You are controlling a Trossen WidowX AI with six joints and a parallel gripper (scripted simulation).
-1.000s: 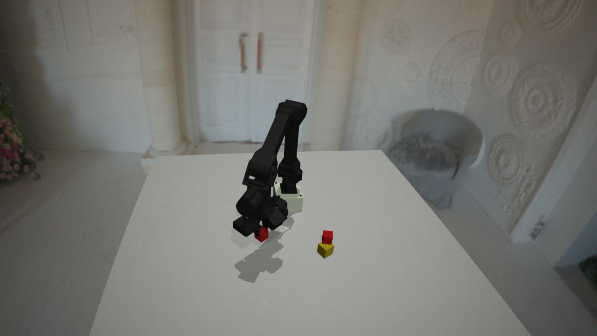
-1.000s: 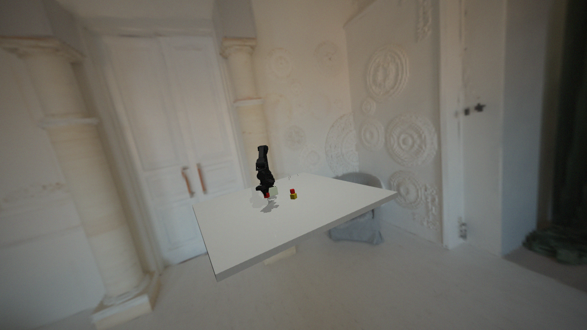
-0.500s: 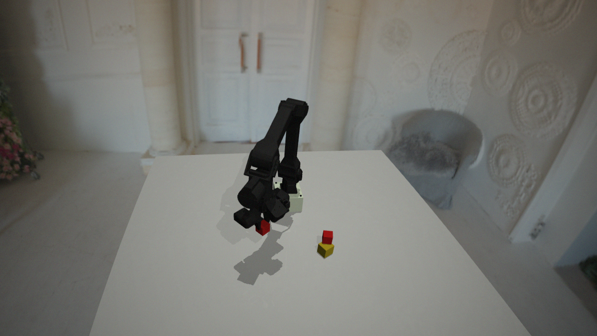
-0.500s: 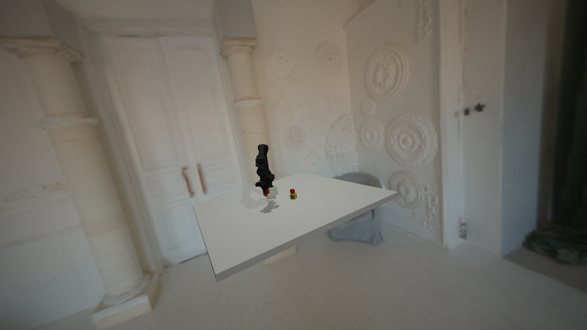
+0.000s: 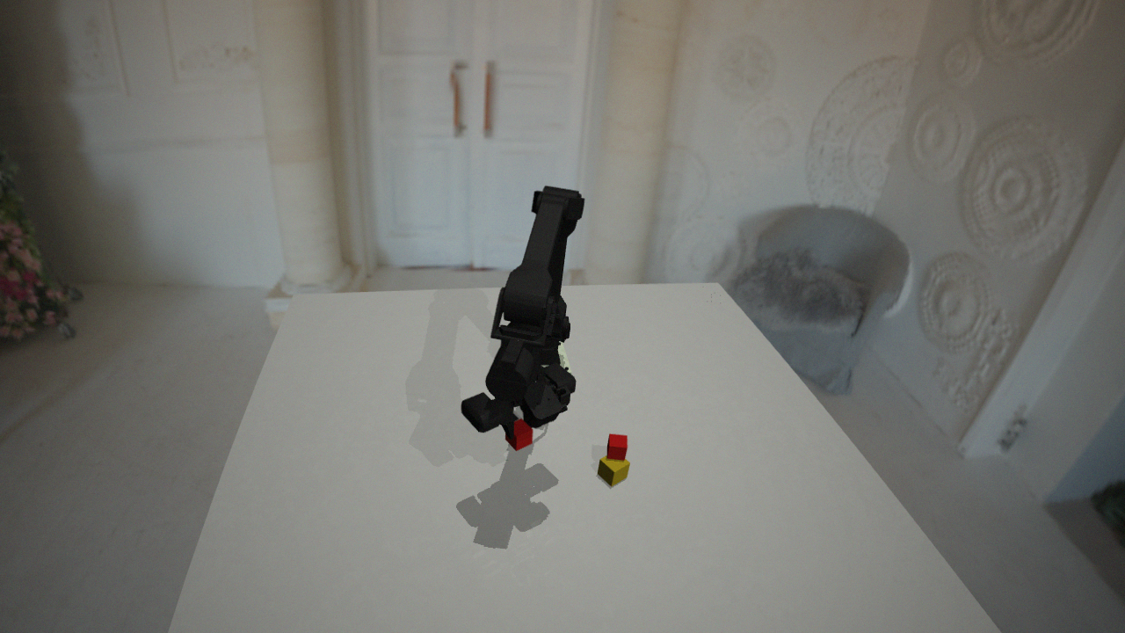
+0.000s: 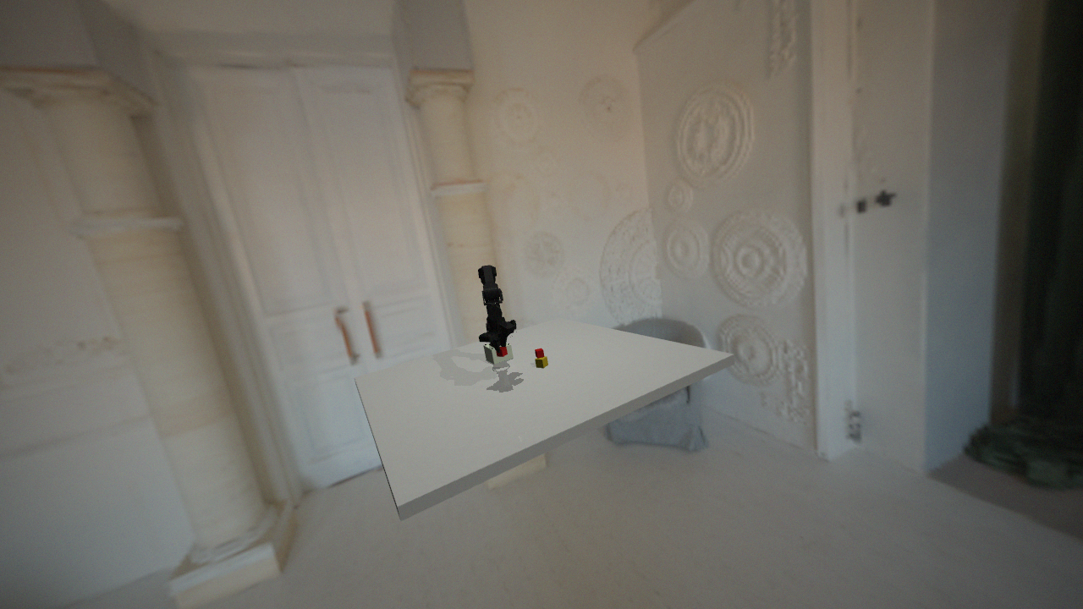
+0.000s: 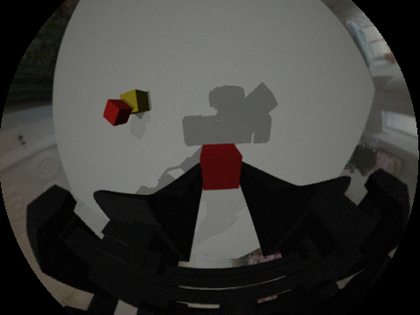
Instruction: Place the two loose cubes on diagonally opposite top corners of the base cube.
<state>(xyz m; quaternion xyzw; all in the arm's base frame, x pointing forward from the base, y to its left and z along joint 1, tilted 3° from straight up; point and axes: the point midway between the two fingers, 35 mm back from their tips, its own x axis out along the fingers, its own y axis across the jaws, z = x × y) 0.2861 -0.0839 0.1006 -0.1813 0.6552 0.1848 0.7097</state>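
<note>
The yellow base cube [image 5: 613, 471] [image 6: 541, 363] [image 7: 141, 101] stands on the table. One red cube [image 5: 617, 446] [image 6: 539, 353] [image 7: 116, 112] rests on top of it, over the side toward the back in the top view. My gripper [image 7: 220, 166] is shut on the other red cube [image 5: 519, 436] [image 6: 502, 351] [image 7: 220, 172] and holds it in the air, left of the yellow cube in the top and exterior views. The fingers press its two sides in the wrist view. In the top view the gripper partly hides the held cube.
The white table [image 5: 707, 550] [image 6: 454, 447] carries the arm [image 5: 542, 251] [image 6: 492, 299], with its pale mount [image 6: 492, 355] behind the gripper. The gripper's shadow [image 5: 507, 504] [image 7: 236, 118] lies on the table top. A grey chair [image 5: 817, 267] stands beyond the table's right side.
</note>
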